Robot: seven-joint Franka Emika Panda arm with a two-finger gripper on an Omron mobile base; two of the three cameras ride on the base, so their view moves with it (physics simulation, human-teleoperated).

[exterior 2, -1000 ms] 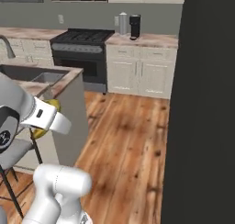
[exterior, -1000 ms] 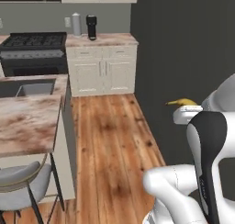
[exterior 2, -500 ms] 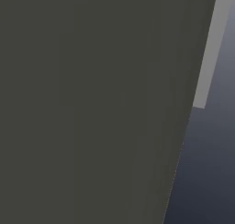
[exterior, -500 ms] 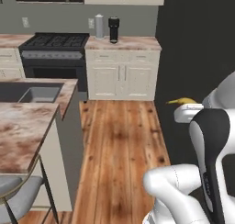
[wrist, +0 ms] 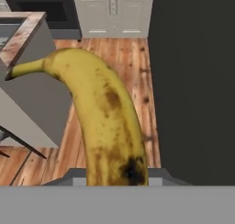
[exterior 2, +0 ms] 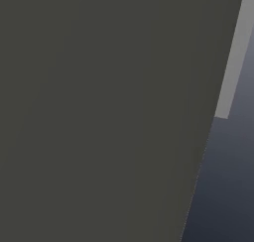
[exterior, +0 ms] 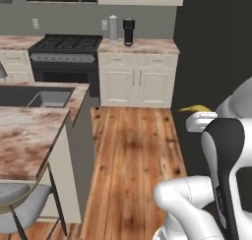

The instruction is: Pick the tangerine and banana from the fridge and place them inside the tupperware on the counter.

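The gripper point(exterior: 197, 117) is clamped tight on the banana point(wrist: 98, 117), and in the hand view the fruit runs right up the middle of the picture, yellow with brown freckles and a dark bruise near the bottom, its stem end curling off to the upper left. In the left base view only a bit of the banana point(exterior: 193, 108) pokes out, a yellow tip sticking left from the white hand, up in the air over the wooden floor point(exterior: 133, 155) on the right side of the scene.

Far back, the counter point(exterior: 140, 46) sits over cream cabinets point(exterior: 135, 81), with a grey cylinder point(exterior: 113, 28) and a black coffee maker point(exterior: 128, 31) standing on it close together. Just left of that is a black stove point(exterior: 64, 57). On the near left is the marbled island point(exterior: 29, 135) with a sink point(exterior: 49, 99) set in it, and a grey stool point(exterior: 19, 209) tucked at its near end. A big dark wall-like surface point(exterior: 211, 47) rises on the right, and the right base view is right up against a dark flat panel point(exterior 2: 99, 112) with a pale grey strip point(exterior 2: 233, 62) at its right edge.
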